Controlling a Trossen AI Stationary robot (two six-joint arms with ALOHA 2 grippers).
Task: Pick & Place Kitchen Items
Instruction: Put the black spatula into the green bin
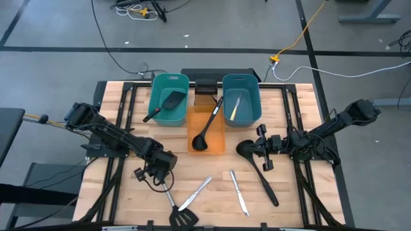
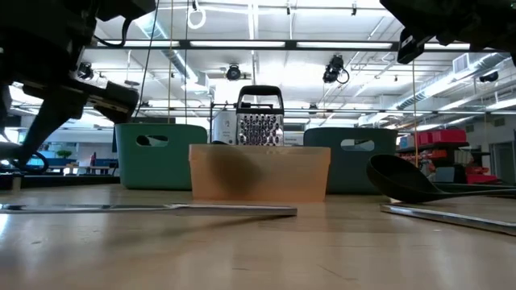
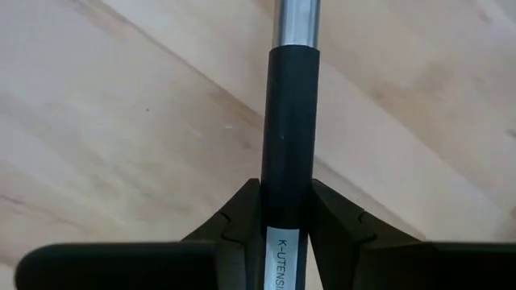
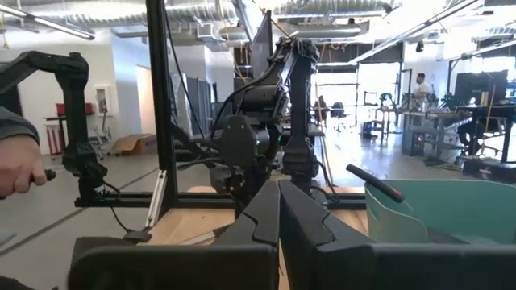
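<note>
My left gripper [image 1: 158, 172] is at the table's near left, shut on a black slotted spatula [image 1: 182, 215] whose head points to the near edge. My right gripper [image 1: 262, 149] is shut and empty; it hovers level above the bowl of a black ladle [image 1: 260, 172] that lies on the table at the right. Two silver knives [image 1: 196, 192] [image 1: 239, 191] lie flat near the front. Another spatula [image 1: 168, 102] leans in the left teal tub, a ladle [image 1: 205, 128] in the orange tub, and a knife [image 1: 234, 108] in the right teal tub. My left gripper pinches the spatula's black grip [image 3: 289, 185] between its two fingers [image 3: 242, 217], short of the silver shaft [image 3: 297, 20]. The fingers come from above and lie across the handle. I cannot tell whether the spatula rests on the table or hangs just above it.
Two teal tubs [image 1: 154, 86] [image 1: 257, 90] and an orange tub [image 1: 221, 144] stand at the back middle, with a metal grater [image 2: 260, 121] behind the orange one. A person's hand [image 4: 16, 173] shows beyond the table in the right wrist view.
</note>
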